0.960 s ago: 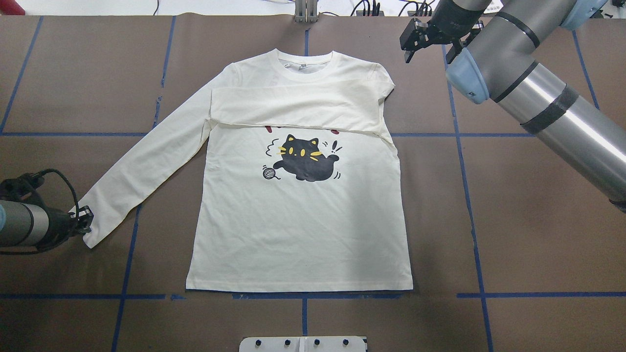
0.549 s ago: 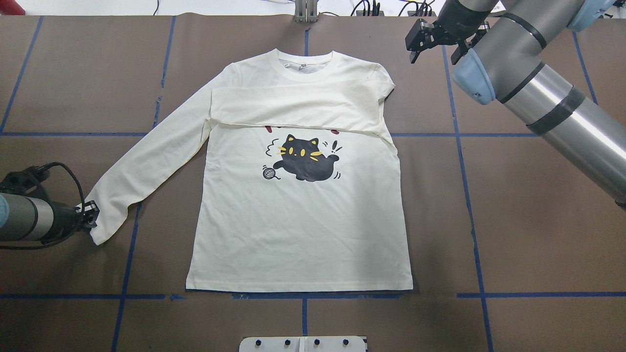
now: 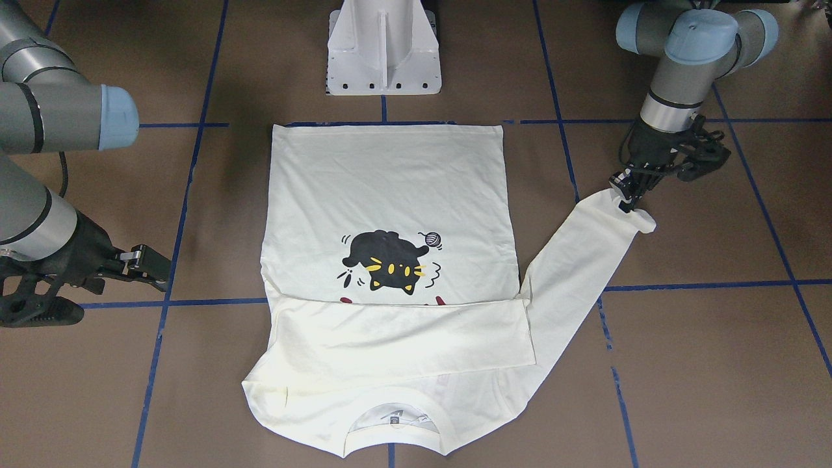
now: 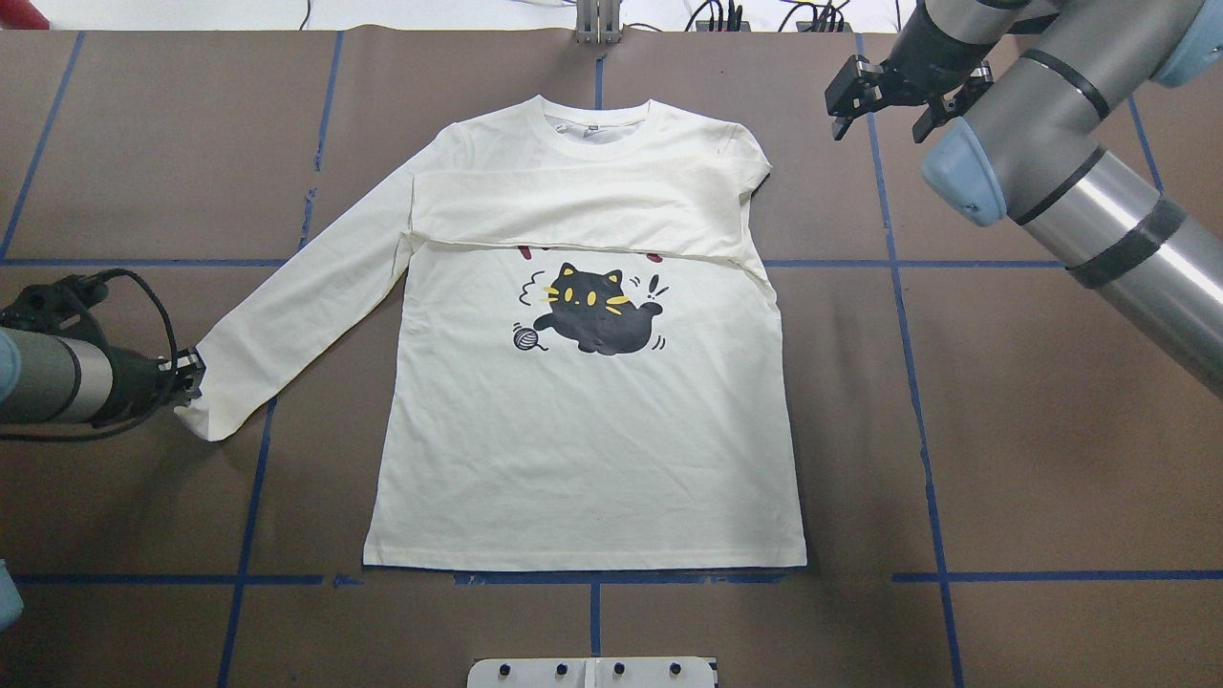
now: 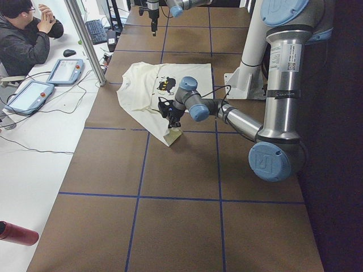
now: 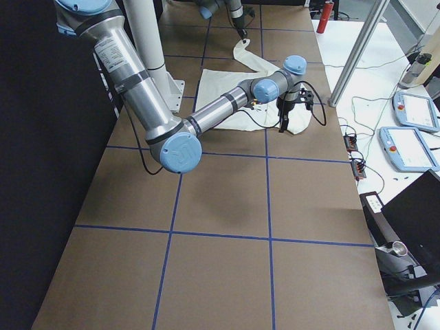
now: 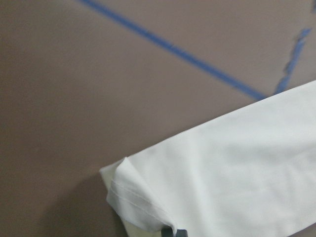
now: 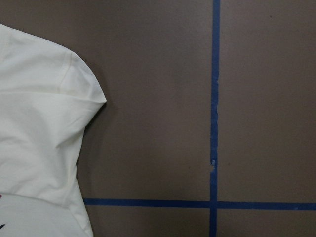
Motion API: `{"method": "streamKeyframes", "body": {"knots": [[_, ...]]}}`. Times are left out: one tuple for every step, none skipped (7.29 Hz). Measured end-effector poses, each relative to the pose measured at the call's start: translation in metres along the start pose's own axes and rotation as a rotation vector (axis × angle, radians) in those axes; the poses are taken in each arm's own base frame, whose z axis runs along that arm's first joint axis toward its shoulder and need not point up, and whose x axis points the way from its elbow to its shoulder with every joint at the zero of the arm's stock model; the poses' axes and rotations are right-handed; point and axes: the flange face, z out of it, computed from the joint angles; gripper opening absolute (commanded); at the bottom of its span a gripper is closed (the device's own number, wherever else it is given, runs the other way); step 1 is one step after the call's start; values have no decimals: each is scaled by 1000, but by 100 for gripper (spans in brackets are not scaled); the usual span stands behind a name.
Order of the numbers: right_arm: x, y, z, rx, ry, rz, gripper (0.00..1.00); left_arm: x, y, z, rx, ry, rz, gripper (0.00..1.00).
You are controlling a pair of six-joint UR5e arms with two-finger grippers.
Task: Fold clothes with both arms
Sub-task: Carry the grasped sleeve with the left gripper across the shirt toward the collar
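The cream long-sleeved T-shirt (image 4: 583, 459) lies front up on the brown table, cat print (image 4: 592, 315) showing. It also shows in the front view (image 3: 383, 182). One sleeve is folded across the chest (image 4: 573, 205). The other sleeve (image 4: 296, 306) stretches out to the left. My left gripper (image 4: 191, 373) is shut on that sleeve's cuff (image 7: 143, 197), also seen from the front (image 3: 629, 195). My right gripper (image 4: 884, 110) is open and empty above the table, right of the shirt's shoulder (image 8: 49, 113); from the front it shows at the left (image 3: 146, 265).
The white pedestal base (image 3: 383, 52) stands at the near edge behind the hem. Blue tape lines (image 4: 917, 382) grid the table. A metal post (image 4: 597, 24) stands at the far edge. An operator (image 5: 25, 34) sits with tablets beside the table.
My left gripper has pulled the cuff away from the robot and slightly right, bending the sleeve. My right gripper has moved right, away from the shirt's shoulder.
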Motion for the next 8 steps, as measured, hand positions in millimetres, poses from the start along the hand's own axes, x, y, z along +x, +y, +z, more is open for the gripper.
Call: {"method": "streamKeyframes", "body": {"knots": [[22, 13, 4, -6, 8, 4, 100, 37, -23, -7, 13, 9, 14, 0], [43, 28, 7, -11, 16, 10, 100, 80, -41, -11, 7, 36, 19, 0], [61, 42, 9, -16, 25, 18, 100, 127, -55, -19, 3, 76, 24, 0], [80, 53, 9, -20, 33, 21, 100, 172, -65, -37, 9, 131, 32, 0], [93, 59, 7, -19, 37, 21, 100, 216, -70, -63, 20, 196, 42, 0], [100, 62, 6, -20, 40, 21, 100, 263, -72, -94, 32, 266, 46, 0], [102, 62, 6, -21, 41, 22, 100, 315, -74, -118, 36, 324, 39, 0], [103, 63, 7, -22, 42, 23, 100, 367, -72, -131, 28, 358, 31, 0]]}}
